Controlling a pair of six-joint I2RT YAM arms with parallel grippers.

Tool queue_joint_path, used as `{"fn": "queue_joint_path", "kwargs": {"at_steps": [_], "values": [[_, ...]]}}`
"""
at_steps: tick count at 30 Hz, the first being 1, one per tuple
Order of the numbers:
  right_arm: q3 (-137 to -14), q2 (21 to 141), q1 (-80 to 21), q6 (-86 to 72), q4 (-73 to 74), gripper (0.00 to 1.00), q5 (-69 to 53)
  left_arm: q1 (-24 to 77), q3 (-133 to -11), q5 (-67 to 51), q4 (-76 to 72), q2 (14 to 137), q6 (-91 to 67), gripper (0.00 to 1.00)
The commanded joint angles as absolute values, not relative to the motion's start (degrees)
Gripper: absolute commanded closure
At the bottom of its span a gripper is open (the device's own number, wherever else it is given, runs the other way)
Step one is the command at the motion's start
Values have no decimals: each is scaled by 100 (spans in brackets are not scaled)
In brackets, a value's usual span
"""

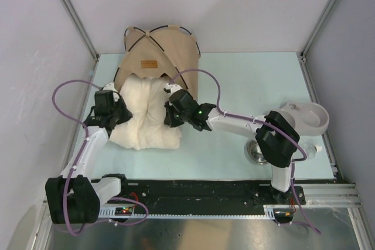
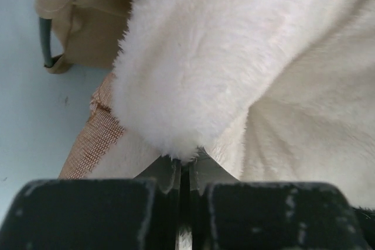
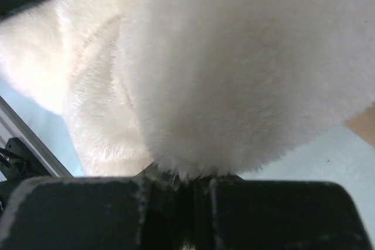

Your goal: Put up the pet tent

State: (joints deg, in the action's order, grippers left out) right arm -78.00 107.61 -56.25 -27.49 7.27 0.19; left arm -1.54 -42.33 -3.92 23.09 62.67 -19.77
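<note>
The tan canvas pet tent (image 1: pixel 159 51) with thin black poles and a small brown label stands at the back of the table. The fluffy cream pillow (image 1: pixel 143 115) lies in front of its doorway, partly bunched up. My left gripper (image 1: pixel 117 109) is shut on the pillow's left edge; its fur fills the left wrist view (image 2: pixel 234 68), with tent fabric (image 2: pixel 88 21) behind. My right gripper (image 1: pixel 174 109) is shut on the pillow's right edge, whose fur fills the right wrist view (image 3: pixel 234 68). The tent's floor and pom-pom are hidden.
A white bowl-like dish (image 1: pixel 307 118) sits at the right edge of the table, with a round metal piece (image 1: pixel 256 153) near the right arm's base. Purple cables loop over both arms. Grey walls enclose the table.
</note>
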Motion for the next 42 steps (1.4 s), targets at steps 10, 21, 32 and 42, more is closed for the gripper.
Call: {"fn": "queue_joint_path", "kwargs": {"at_steps": [10,21,32,42], "values": [[-10352,11354,-5722,-2237,1450,100,271,655,-5442,-1027,1942,6570,-2302,100],[-11539,12119,-5277,-2323,2014,100,693,855,-6005,-779,1727,7397,-2387,100],[-12531,12806,-5035,-2013,2451,100,1047,915,-6581,-381,1664,7997,-2334,100],[-10986,11822,-5277,-2127,2066,45,1329,939,-6606,-293,1670,8067,-2172,76]]}}
